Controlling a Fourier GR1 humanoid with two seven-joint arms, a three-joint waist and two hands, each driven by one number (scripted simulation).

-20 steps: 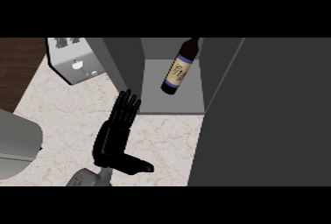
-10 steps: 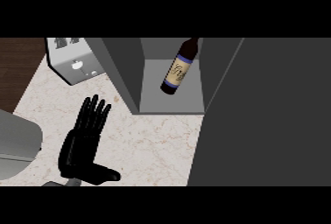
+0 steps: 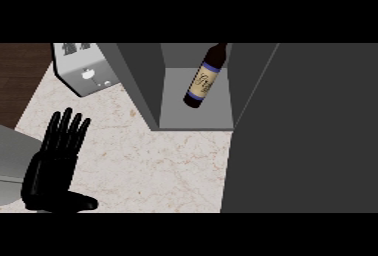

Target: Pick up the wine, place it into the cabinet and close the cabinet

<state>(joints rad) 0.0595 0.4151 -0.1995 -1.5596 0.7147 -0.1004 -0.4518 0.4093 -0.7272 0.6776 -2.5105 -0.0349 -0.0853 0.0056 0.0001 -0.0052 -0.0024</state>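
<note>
The wine bottle (image 3: 202, 81), dark with a blue-banded label, stands inside the grey cabinet (image 3: 193, 120), leaning slightly, on its shelf. The cabinet's front is open. A large dark grey door panel (image 3: 303, 130) fills the right side of the head view. My left hand (image 3: 53, 165) lies low at the left over the counter, fingers straight and pointing up the view, thumb out to the right. It is open, holds nothing, and is well apart from the cabinet. My right hand does not show.
A silver toaster (image 3: 83, 70) stands at the back left beside the cabinet's left wall. A pale grey rounded object (image 3: 11, 165) sits at the left edge, close to my left hand. The speckled counter (image 3: 162, 165) ends at dark wood (image 3: 18, 75) at the upper left.
My left hand has drawn back to the left and down the view, away from the cabinet. The bottle stays in the cabinet.
</note>
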